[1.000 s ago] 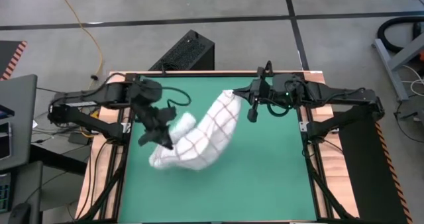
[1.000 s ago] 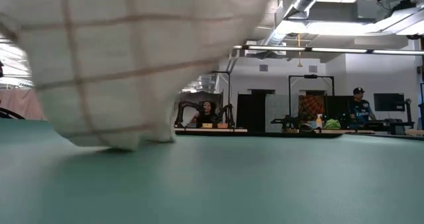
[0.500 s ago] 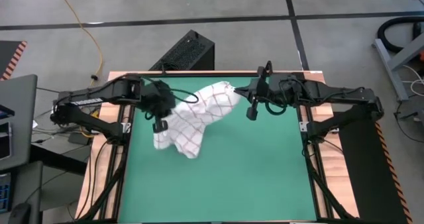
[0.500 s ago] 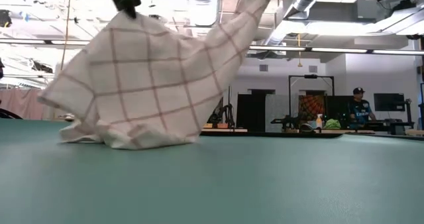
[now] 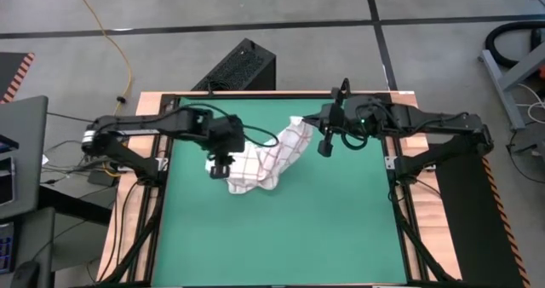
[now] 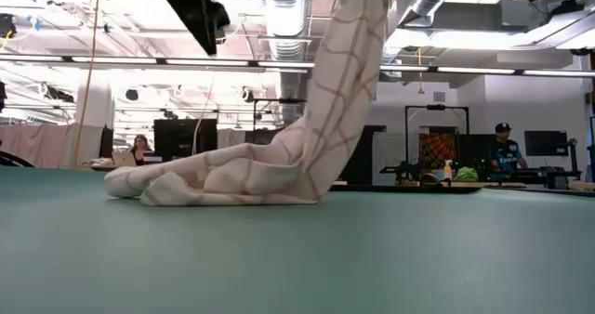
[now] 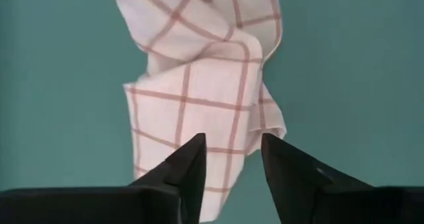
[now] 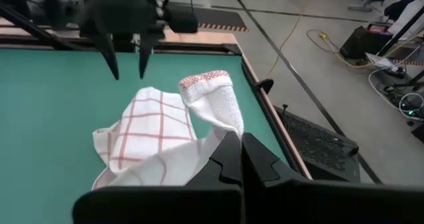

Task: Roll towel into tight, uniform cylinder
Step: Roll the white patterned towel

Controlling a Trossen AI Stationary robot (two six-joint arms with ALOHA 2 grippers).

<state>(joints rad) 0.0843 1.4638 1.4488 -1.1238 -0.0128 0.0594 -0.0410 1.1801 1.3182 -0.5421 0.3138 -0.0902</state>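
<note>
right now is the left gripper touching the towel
Apart. In the low view the left gripper hangs open above the towel, with clear space between them.

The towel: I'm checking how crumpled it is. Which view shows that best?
Left wrist view: the towel is mid-frame, folds plain. High view shows its outline, low view a side profile, right wrist view a partial heap.

The towel (image 5: 264,156) is white, crossed by a grid of thin red-brown lines; one turned-over hem shows a denser red-brown weave in the right wrist view. It lies on a plain green mat (image 5: 281,237), framed by a pale wood tabletop (image 5: 132,211) edge. Both arms are black, and their grippers too.
</note>
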